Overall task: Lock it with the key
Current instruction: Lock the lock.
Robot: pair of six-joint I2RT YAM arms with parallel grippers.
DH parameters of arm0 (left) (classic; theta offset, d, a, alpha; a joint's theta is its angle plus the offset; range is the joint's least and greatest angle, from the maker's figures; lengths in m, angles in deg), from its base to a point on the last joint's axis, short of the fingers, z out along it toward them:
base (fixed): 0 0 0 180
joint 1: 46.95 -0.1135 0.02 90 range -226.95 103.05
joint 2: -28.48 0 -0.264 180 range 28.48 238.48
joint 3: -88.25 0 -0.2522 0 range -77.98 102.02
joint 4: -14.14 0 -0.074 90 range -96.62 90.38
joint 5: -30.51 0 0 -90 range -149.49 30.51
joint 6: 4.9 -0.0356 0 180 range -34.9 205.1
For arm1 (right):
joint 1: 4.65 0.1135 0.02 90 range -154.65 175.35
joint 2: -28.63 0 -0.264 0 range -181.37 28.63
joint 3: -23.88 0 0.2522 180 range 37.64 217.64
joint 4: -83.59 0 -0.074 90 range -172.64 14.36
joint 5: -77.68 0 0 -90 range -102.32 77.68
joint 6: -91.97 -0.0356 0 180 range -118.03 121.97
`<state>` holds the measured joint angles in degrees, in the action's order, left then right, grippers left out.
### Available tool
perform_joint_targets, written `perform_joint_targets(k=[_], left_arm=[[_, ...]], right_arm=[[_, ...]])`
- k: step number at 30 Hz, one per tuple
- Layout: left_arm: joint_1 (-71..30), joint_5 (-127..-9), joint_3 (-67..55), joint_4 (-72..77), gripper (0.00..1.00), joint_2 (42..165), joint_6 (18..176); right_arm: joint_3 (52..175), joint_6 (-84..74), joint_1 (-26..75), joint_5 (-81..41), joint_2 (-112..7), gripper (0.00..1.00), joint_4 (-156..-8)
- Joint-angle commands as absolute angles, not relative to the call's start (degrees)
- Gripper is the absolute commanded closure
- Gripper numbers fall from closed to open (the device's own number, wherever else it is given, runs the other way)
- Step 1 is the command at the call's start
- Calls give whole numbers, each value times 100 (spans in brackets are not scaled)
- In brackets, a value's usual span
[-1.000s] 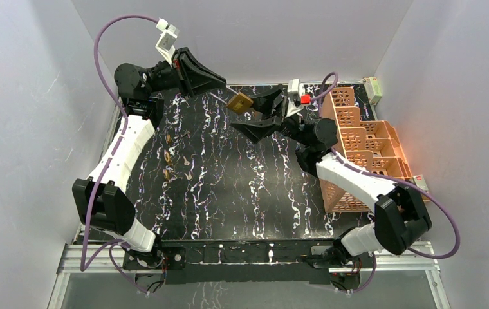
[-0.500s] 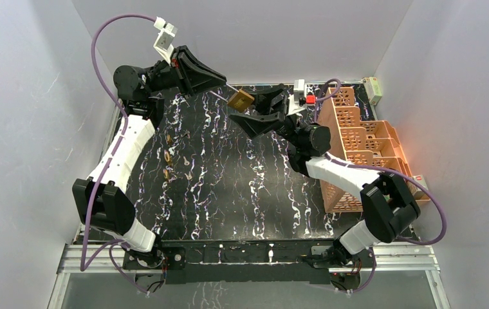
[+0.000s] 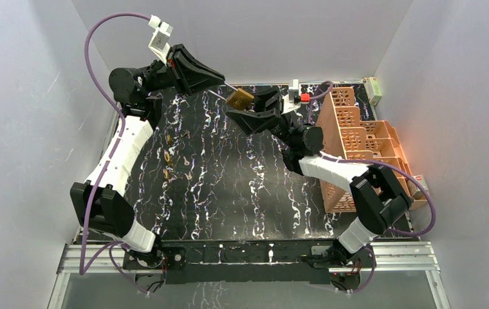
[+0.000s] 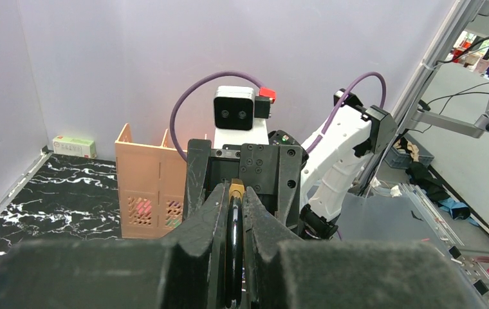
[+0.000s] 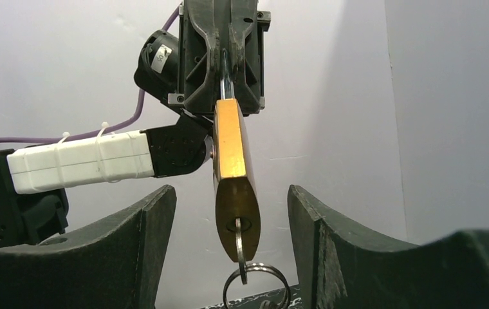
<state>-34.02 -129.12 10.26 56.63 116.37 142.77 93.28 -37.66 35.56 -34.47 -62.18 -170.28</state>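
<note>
Since the left gripper (image 3: 221, 82) pinches the padlock (image 3: 240, 99) by its shackle, fingers narrow, the brass body hangs in the air over the far middle of the counter (image 3: 229, 187), keyhole end turned toward the right arm for access. The key (image 5: 239, 250) sits in the keyhole with its ring (image 5: 255, 283) dangling, and the right gripper (image 5: 229, 199) has its fingers wide, holding nothing, one on each side of the lock's lower end. Likely next is to close on the key and turn; spare keys (image 3: 168, 156) lie left, orange rack (image 3: 358, 138) right.
</note>
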Motion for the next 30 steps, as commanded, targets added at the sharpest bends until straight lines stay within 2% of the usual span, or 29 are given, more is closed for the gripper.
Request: perform_joint_targets(k=[1,12,20,26,30], left_arm=[[-3403,-12507,1326,6093,100,11267,14312],[-3403,-12498,1298,6118,100,11294,14334],[-3408,-12548,1224,6128,100,11294,14313],[-3403,-12568,1159,6128,100,11294,14296],[-3403,-12568,1159,6125,100,11300,14295]], right_arm=[[9683,-3816,3606,-3313,-6207,30,-17997],[9990,-3952,3662,-3335,-6397,37,-18304],[10230,-4100,3663,-3362,-6553,50,-18465],[10110,-4021,3663,-3240,-6392,43,-18470],[10072,-3926,3660,-3207,-6314,43,-18394]])
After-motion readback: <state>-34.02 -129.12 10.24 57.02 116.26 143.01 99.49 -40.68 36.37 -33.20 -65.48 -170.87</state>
